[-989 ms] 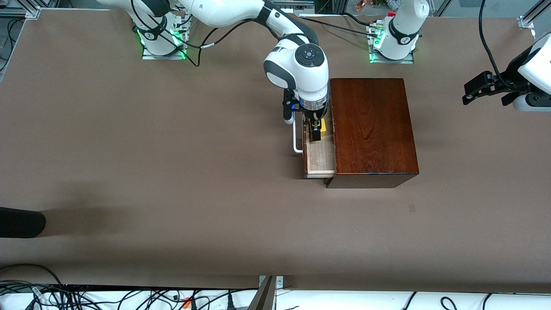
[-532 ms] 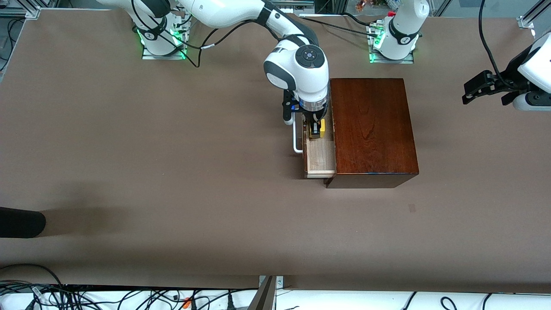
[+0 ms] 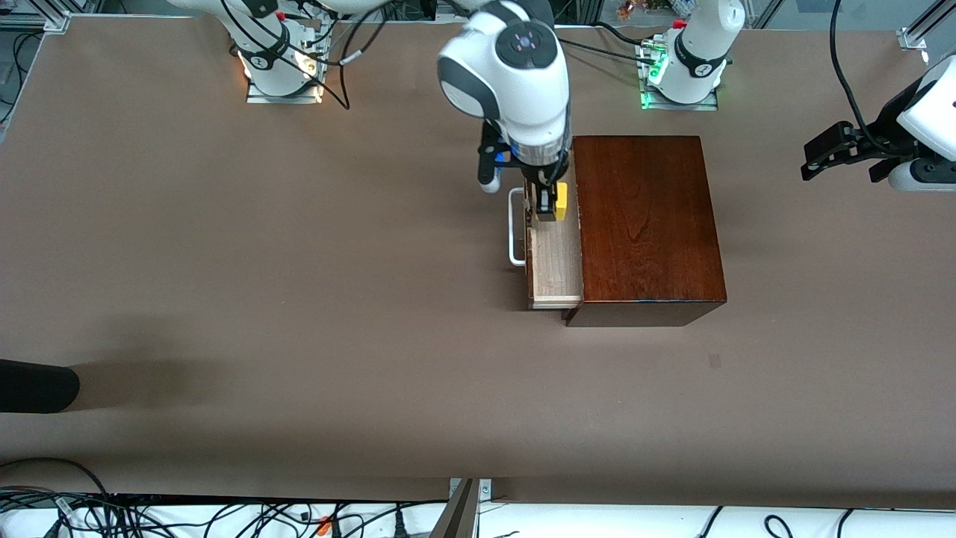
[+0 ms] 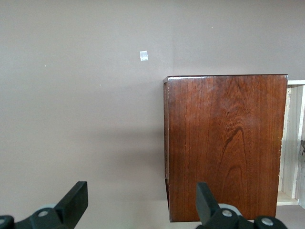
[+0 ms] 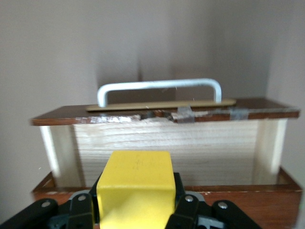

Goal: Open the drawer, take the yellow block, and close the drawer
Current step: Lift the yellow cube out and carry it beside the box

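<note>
The drawer (image 3: 556,269) stands pulled out of the reddish-brown wooden box (image 3: 642,224), on the side toward the right arm's end of the table, its white handle (image 3: 514,228) outermost. My right gripper (image 3: 551,205) hangs over the drawer's tray, shut on the yellow block (image 3: 560,202), which is lifted clear of the tray floor. In the right wrist view the yellow block (image 5: 136,191) sits clamped in the right gripper (image 5: 136,212), with the pale drawer tray (image 5: 167,148) and handle (image 5: 159,86) below. My left gripper (image 3: 829,153) waits open over the table at the left arm's end, beside the box (image 4: 224,143).
A dark rounded object (image 3: 37,385) pokes in at the table's edge at the right arm's end. A small pale mark (image 3: 715,361) lies on the table nearer the front camera than the box. Cables run along the near edge.
The right gripper has shut on the yellow block and risen, lifting the block up out of the drawer. The drawer, the box and the left arm have stayed put.
</note>
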You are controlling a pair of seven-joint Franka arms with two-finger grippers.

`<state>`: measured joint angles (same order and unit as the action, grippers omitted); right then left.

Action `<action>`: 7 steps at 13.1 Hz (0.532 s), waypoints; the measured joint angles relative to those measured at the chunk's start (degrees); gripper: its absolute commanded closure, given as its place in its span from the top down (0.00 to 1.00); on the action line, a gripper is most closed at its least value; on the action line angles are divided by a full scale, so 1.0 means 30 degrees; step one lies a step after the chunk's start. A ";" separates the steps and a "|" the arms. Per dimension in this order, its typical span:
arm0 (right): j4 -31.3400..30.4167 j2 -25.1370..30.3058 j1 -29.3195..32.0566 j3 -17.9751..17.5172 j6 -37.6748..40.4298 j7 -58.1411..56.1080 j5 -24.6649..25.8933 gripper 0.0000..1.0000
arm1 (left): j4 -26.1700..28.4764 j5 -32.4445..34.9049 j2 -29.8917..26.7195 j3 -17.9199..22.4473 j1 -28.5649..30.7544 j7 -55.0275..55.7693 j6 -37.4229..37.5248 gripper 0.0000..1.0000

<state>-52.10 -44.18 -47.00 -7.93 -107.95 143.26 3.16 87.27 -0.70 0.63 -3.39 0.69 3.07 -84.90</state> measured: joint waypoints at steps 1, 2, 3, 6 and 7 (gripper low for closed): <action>0.0007 0.0487 0.0265 0.0026 0.0756 -0.1568 -0.0003 0.06 | 0.0000 0.0000 -0.0005 -0.0002 -0.0001 0.0000 0.0009 1.00; 0.0006 0.0866 0.0573 0.0134 0.1515 -0.3564 -0.0002 0.05 | 0.0000 0.0000 -0.0009 -0.0004 -0.0001 0.0000 0.0015 1.00; -0.0007 0.1209 0.1025 0.0279 0.2615 -0.6214 -0.0005 0.05 | -0.0001 0.0000 -0.0011 -0.0008 -0.0003 0.0000 0.0020 1.00; -0.0618 0.2223 0.3359 0.0522 0.5296 -1.4619 -0.0037 0.05 | -0.0001 0.0000 -0.0014 -0.0021 -0.0016 0.0000 0.0048 1.00; -0.1303 0.2719 0.4450 0.0594 0.5538 -1.7205 -0.0284 0.05 | -0.0001 0.0000 -0.0017 -0.0023 -0.0018 0.0000 0.0062 1.00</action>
<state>-56.01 -36.02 -33.65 -6.14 -91.34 91.65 2.31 87.27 -0.70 0.58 -3.46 0.64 3.07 -84.72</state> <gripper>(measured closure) 0.445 0.000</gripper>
